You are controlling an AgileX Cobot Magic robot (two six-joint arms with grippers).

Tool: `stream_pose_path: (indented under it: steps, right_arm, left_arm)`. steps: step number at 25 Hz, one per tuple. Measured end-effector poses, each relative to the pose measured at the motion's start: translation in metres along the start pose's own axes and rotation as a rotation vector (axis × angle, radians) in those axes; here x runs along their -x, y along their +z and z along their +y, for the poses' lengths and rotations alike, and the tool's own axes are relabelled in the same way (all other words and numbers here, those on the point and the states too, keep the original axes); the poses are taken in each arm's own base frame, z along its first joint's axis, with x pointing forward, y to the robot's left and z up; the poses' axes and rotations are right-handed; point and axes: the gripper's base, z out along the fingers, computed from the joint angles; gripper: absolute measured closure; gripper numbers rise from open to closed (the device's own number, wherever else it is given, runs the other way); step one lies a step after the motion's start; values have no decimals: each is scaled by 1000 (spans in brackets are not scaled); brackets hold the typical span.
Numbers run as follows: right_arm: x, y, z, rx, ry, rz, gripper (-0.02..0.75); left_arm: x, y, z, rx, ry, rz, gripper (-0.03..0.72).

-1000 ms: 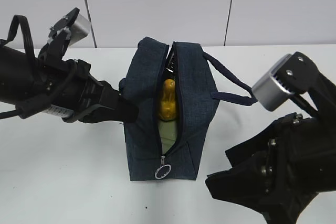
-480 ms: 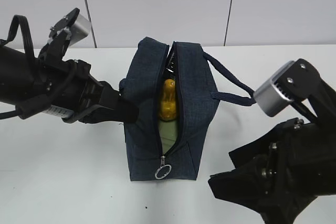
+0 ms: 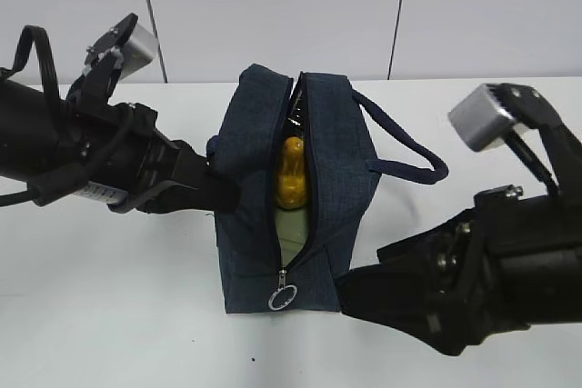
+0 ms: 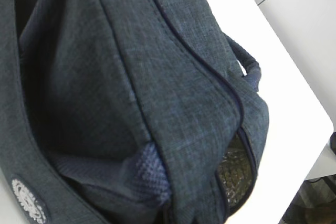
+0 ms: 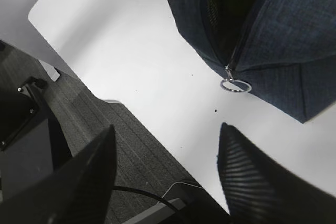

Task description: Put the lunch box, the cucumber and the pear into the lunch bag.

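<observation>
Navy fabric lunch bag (image 3: 291,197) upright at centre of white counter (image 3: 118,297), top zipper open along most of its length. Yellow pear (image 3: 292,179) inside, seen through gap; pale green lid of lunch box (image 3: 293,224) just below it. Cucumber not visible. Metal ring pull (image 3: 282,297) hangs at bag's 6 o'clock end. Left claw (image 3: 218,190) pressed against bag's 9 o'clock side, jaws together; whether it pinches fabric unclear. Right claw (image 5: 165,169) near ring pull, at bag's 5 o'clock corner, fingers (image 5: 252,171) apart, holding nothing.

The right claw (image 3: 350,293) has swung leftward, its tip now just beside the lunch bag (image 3: 255,152).
</observation>
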Motion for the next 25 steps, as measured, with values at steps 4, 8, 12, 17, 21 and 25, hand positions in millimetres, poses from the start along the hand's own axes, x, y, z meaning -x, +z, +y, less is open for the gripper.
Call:
stream_pose_path:
  steps: [4,8,12,17,21,25]
  right_arm:
    - [0,7,-3,10,58,8,262]
    - [-3,15,-8,6,76,38,262]
    - [-8,28,-16,0,14,95,262]
    - [-12,42,-28,-42,-89,132,264]
    - [-10,46,-39,-127,-150,106,265]
    - [-10,55,-45,-141,-173,92,276]
  left_arm:
    - [0,0,0,-2,-4,-2,701]
    - [1,0,0,-5,-13,-9,701]
    - [1,0,-1,-6,-17,-13,701]
    - [2,0,0,-1,-18,-17,702]
    - [2,0,1,8,-21,-26,702]
    - [3,0,1,10,-31,-36,702]
